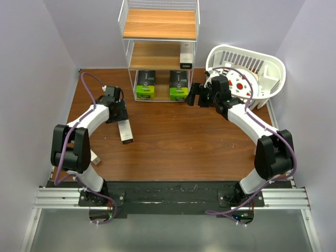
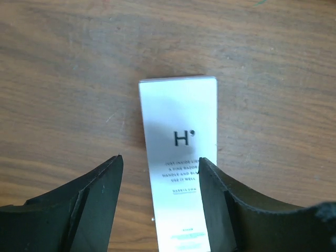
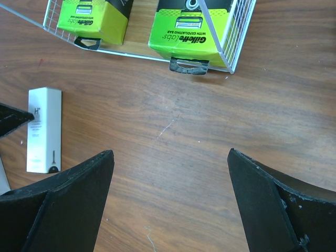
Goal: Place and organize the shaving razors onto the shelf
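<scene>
The shelf stands at the back centre. Two black packs with lime-green ends lie on its bottom tier, and they show in the right wrist view. A white carton stands on the middle tier. Another white carton lies flat on the table. My left gripper is open and straddles its far half; the right finger overlaps its edge and the left finger is apart from it. My right gripper is open and empty, above bare table in front of the shelf.
A white slatted basket stands at the back right, behind my right arm, with a round white item in it. A third white carton lies near the left edge, partly hidden by my left arm. Purple walls close in both sides.
</scene>
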Available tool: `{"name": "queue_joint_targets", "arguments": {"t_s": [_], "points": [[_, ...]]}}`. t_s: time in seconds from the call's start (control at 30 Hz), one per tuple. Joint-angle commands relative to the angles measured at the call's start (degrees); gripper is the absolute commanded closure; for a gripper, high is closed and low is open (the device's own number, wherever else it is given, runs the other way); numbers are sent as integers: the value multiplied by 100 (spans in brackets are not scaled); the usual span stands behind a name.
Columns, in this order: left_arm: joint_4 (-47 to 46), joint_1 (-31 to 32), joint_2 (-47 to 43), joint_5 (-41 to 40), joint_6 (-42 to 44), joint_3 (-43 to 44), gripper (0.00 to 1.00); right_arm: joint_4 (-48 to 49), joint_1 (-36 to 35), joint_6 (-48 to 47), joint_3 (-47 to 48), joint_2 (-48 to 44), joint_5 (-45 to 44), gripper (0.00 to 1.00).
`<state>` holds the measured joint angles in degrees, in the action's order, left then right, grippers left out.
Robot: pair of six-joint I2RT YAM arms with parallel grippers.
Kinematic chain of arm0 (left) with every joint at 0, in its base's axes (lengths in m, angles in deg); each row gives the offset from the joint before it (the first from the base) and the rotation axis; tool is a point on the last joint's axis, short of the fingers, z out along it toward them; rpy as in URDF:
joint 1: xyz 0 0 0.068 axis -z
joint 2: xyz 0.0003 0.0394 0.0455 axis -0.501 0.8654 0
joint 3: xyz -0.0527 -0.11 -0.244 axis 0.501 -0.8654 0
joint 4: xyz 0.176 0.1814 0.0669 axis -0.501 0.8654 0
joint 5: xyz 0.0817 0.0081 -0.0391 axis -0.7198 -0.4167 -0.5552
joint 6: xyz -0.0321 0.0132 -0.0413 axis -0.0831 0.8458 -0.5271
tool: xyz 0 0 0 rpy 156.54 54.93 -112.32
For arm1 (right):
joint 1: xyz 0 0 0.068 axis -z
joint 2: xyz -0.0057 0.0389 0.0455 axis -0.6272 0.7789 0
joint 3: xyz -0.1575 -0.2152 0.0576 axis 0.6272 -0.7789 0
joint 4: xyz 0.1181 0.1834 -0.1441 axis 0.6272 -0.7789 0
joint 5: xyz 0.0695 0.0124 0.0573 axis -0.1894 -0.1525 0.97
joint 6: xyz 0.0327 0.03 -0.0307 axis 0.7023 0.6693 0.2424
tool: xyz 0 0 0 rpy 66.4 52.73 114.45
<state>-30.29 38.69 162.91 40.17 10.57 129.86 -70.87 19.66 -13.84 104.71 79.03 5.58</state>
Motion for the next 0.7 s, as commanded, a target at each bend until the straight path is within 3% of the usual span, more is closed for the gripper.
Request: {"name": "queue_joint_targets", "arguments": {"t_s": [0.0,0.17,0.3,0.67], "points": [[132,-27,-444,-57,-35,-61,35,80,-24,-77,81,-102,59,6],[-86,-18,-638,363,-9,-588,31,115,-24,-51,108,-5,129,6],[-535,8,-639,1023,-36,-852,20,168,-16,-16,160,91,173,6],[-571,192,-269,1068,-79,-791,24,221,-24,-51,3,4,138,6]]}}
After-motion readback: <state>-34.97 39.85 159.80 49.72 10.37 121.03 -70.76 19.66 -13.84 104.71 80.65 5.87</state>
